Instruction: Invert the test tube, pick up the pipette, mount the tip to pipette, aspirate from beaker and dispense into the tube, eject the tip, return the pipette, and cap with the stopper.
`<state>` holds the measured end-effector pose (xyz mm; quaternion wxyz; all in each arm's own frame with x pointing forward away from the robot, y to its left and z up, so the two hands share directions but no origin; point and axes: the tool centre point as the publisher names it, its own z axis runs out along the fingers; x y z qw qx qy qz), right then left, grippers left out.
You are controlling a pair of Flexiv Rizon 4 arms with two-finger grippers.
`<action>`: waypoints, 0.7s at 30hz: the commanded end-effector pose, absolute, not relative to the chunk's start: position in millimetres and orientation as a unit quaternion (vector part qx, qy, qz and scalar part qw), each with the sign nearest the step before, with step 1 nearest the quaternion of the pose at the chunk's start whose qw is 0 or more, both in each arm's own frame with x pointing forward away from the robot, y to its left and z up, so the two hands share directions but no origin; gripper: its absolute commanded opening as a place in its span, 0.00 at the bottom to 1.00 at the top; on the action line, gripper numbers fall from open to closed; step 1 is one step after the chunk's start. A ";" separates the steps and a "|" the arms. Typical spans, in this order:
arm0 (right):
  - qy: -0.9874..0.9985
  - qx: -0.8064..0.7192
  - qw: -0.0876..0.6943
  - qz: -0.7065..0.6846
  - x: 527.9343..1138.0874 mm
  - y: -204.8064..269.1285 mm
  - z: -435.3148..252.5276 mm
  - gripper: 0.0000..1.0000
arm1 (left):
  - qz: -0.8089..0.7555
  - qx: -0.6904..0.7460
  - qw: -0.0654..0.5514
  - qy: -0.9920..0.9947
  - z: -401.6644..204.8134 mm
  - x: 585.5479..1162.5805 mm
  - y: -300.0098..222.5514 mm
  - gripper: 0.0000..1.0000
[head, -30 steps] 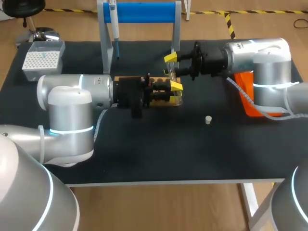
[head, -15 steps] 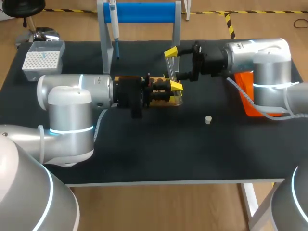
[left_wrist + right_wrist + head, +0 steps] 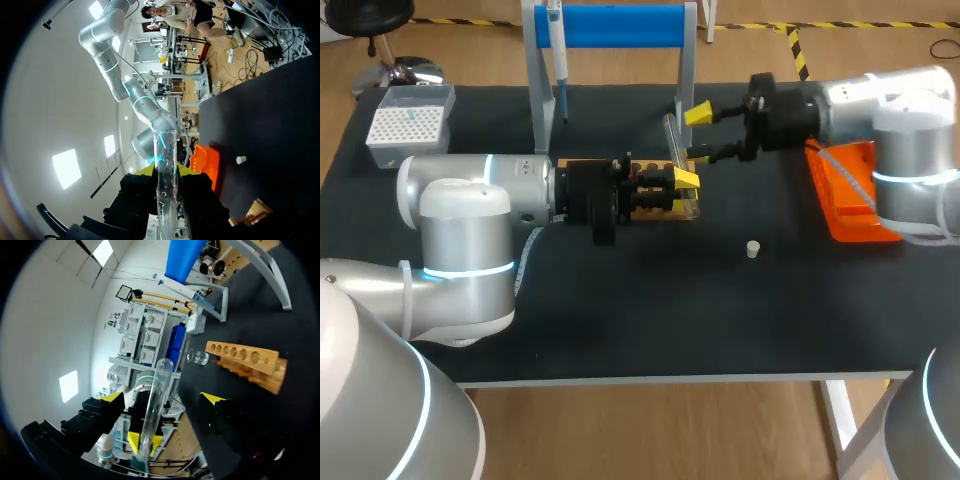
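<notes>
Clamps the test tube [image 3: 672, 140], tilted, in the left gripper [image 3: 685, 193] at the right end of the wooden rack [image 3: 245, 365]; holds the right gripper [image 3: 700, 133] spread apart just right of the tube, not touching.

Silver arms [image 3: 470, 230], cyan-lit joint rings, black wrists, yellow-tipped fingers [image 3: 698, 113].

Clear glossy test tube [image 3: 165, 170], bare wooden rack [image 3: 245, 360], matt black table [image 3: 650, 310], orange plastic tray [image 3: 860, 215].
</notes>
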<state>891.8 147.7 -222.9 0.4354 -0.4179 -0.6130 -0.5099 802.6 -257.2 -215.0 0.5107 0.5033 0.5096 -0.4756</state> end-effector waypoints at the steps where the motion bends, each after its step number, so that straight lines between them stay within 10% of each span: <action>1: -0.630 -0.420 0.383 -0.529 875.3 118.5 -219.1 1.00 | -0.476 0.504 0.510 0.509 -214.9 803.5 -257.5 0.00; 21: -0.752 -0.314 0.100 -0.571 867.7 85.7 -261.0 1.00 | -0.476 0.504 0.510 0.509 -214.9 803.5 -257.5 0.00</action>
